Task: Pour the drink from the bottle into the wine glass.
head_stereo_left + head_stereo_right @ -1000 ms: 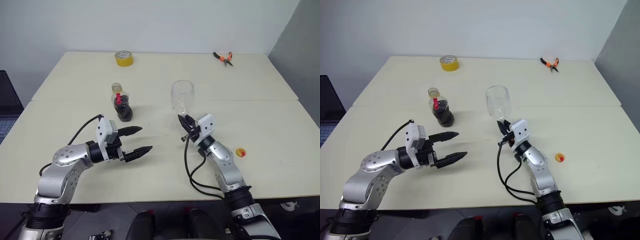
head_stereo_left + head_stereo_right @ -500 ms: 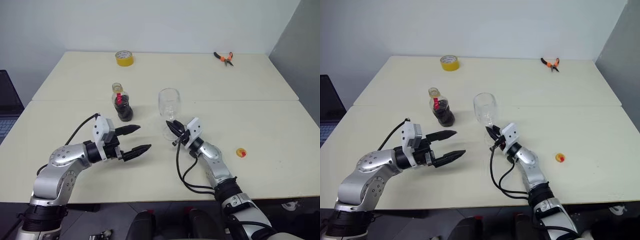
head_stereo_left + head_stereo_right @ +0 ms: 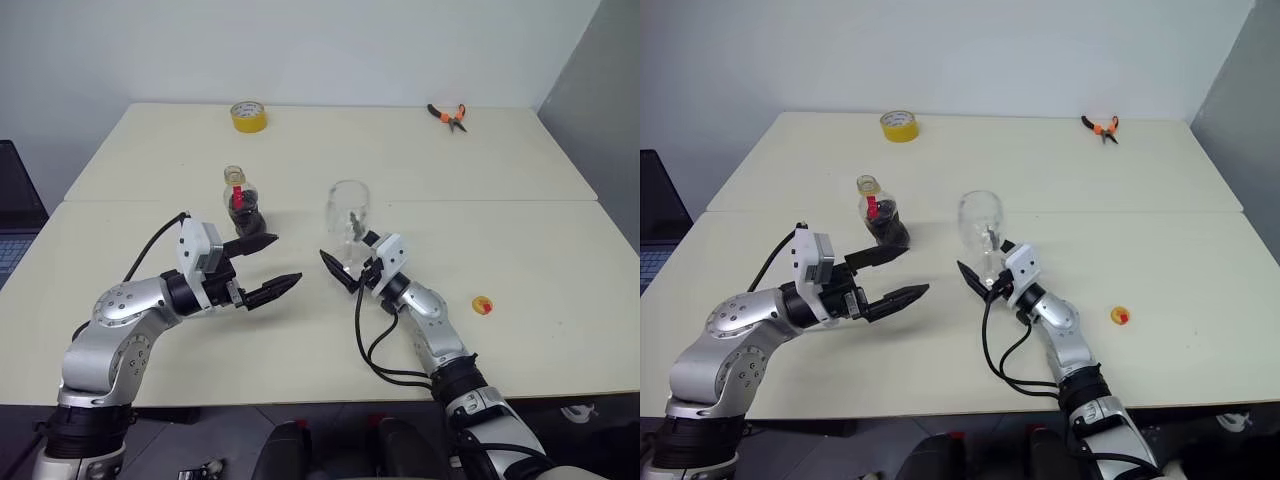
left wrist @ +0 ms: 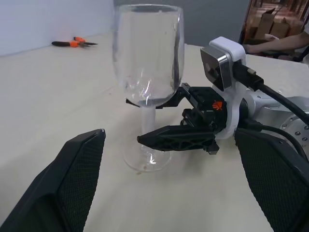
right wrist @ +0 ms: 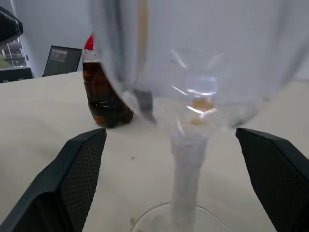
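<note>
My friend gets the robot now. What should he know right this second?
Right gripper: open, fingers on either side of the wine glass stem, not gripping.
Left gripper: open and holding nothing, in the air in front of the bottle.
The glass stands upright and has nothing in it, mid-table. The bottle stands to its left, cap off, the drink inside. A small yellow cap lies to the right.
Done: cap removed, glass standing.
Left: grab the bottle, pour into the glass.

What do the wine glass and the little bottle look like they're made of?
Wine glass: probably clear, glossy glass; fully see-through, with sharp glints on the bowl and stem. Bottle: looks like thin clear plastic with a red label; dark liquid shows through, but glass cannot be ruled out.
</note>
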